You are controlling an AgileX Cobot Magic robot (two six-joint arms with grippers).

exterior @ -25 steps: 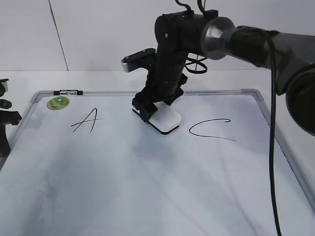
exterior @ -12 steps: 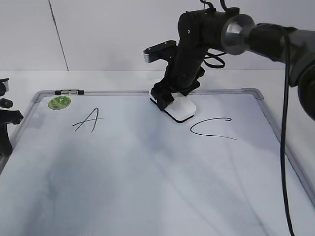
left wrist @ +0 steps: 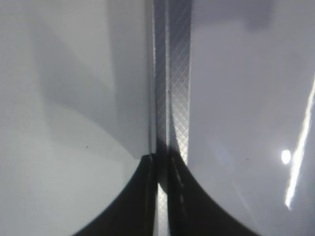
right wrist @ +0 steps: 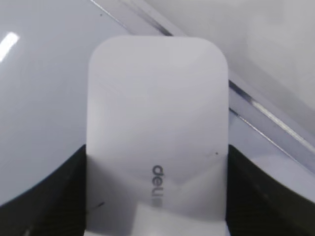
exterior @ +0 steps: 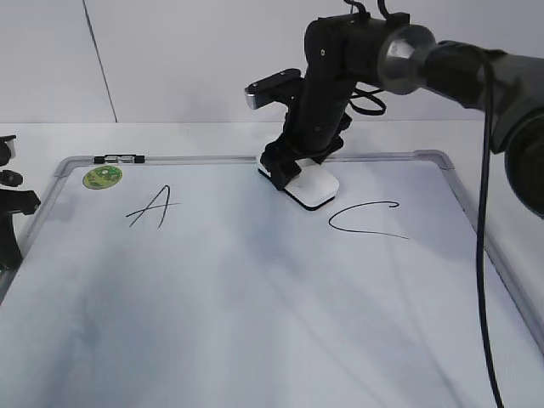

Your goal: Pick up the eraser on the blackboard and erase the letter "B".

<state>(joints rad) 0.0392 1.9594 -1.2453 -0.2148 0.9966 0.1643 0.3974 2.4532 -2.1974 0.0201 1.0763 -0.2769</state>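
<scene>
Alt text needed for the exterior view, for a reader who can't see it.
The right gripper holds the eraser on the blackboard near its top edge, between a handwritten A and C. No B shows. A green sticker marks the top-left corner.

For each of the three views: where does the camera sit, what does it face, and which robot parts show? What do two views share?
Exterior: in front, looking down at a slant across the blackboard; right arm with its hand on the eraser, left hand at the left edge.
Left wrist: looks down along the board's frame; dark hand tips low in frame.
Right wrist: looks down onto the eraser; dark fingers on either side.
Shared: exterior and right wrist both show the eraser near the far frame.
</scene>
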